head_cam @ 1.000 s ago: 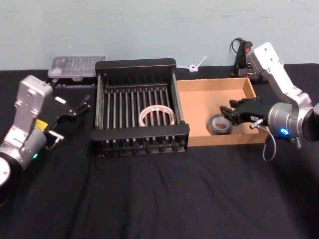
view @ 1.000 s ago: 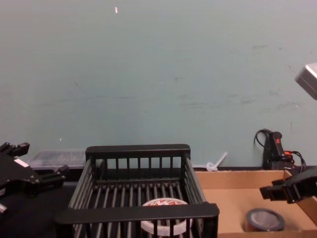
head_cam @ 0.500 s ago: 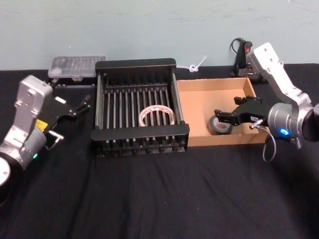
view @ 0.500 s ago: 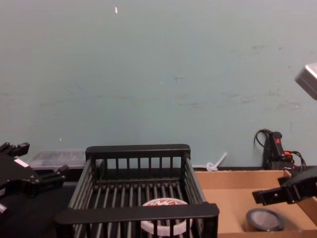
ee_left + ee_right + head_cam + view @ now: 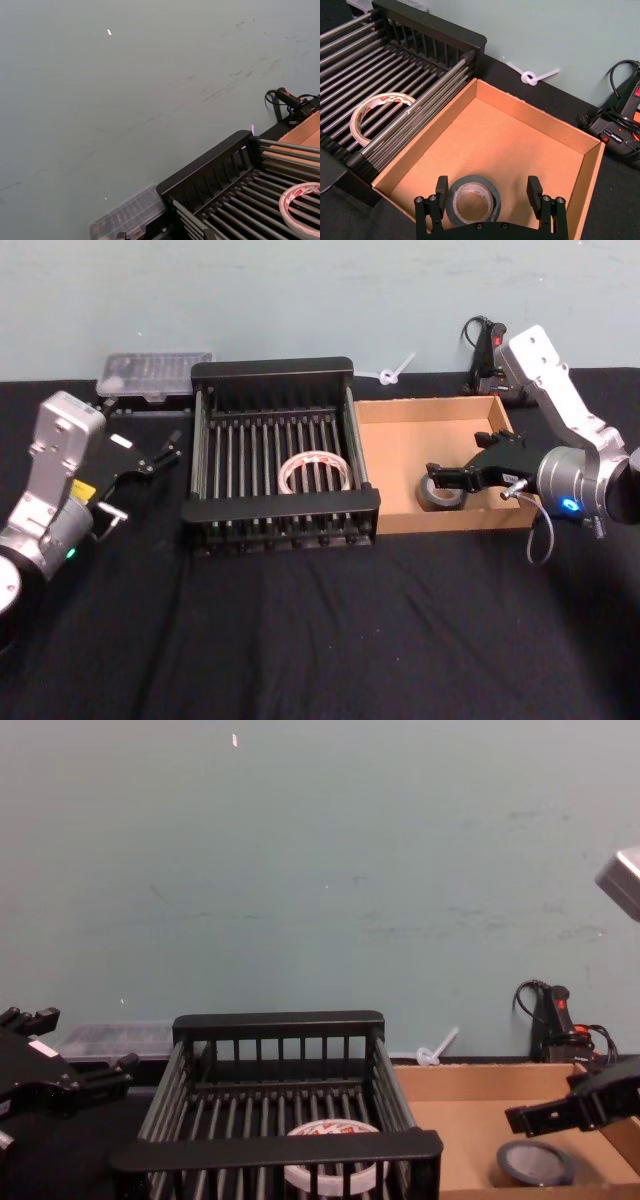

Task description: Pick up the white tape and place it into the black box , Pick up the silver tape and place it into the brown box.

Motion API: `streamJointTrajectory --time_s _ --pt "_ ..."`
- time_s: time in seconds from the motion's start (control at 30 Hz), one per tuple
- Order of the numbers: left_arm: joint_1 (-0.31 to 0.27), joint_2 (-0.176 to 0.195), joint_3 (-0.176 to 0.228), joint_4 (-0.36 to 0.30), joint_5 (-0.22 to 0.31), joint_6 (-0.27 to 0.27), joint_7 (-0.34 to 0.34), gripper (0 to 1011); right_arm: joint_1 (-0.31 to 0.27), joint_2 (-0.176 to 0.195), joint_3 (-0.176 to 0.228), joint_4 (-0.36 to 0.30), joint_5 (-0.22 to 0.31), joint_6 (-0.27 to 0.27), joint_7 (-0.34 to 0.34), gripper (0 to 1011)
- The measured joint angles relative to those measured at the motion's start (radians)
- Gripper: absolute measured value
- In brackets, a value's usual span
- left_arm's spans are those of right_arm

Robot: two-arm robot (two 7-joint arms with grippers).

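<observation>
Right gripper (image 5: 490, 192) fingers spread wide, straddling silver tape (image 5: 473, 198), no contact, low over brown box (image 5: 520, 150) floor. Risk: retracting finger snags roll or clips cardboard wall, drags it out. Silver roll lies flat, grey, shiny. White tape (image 5: 314, 472) flat in black box (image 5: 280, 502). Left gripper (image 5: 160, 455) parked at left, apart.

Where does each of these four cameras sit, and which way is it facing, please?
Head view: high, looking down at the black box and brown box; both arms show, left tool parked beside the black box, right tool open over the silver tape.
Chest view: low, facing the wall across both boxes.
Left wrist view: looks at the wall and the black box.
Right wrist view: looks down past its open tool at the silver tape.
Shared: all four show the white tape.
</observation>
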Motion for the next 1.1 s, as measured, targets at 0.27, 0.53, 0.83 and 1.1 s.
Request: streamJointTrajectory --time_s 0.27,0.53,0.83,1.1 --pt "0.000 0.000 0.000 0.000 0.000 0.000 0.000 1001 -0.037 -0.003 0.031 -0.046 -0.045 -0.049 -0.062 1002" --pt "0.000 0.000 0.000 0.000 0.000 0.000 0.000 1001 -0.118 -0.023 0.076 -0.112 -0.122 -0.179 -0.198 1002" --pt "0.000 0.000 0.000 0.000 0.000 0.000 0.000 1001 -0.207 -0.032 0.107 -0.129 -0.186 -0.339 -0.275 1002" --pt "0.000 0.000 0.000 0.000 0.000 0.000 0.000 1002 -0.259 -0.044 0.121 -0.099 -0.209 -0.406 -0.282 1002"
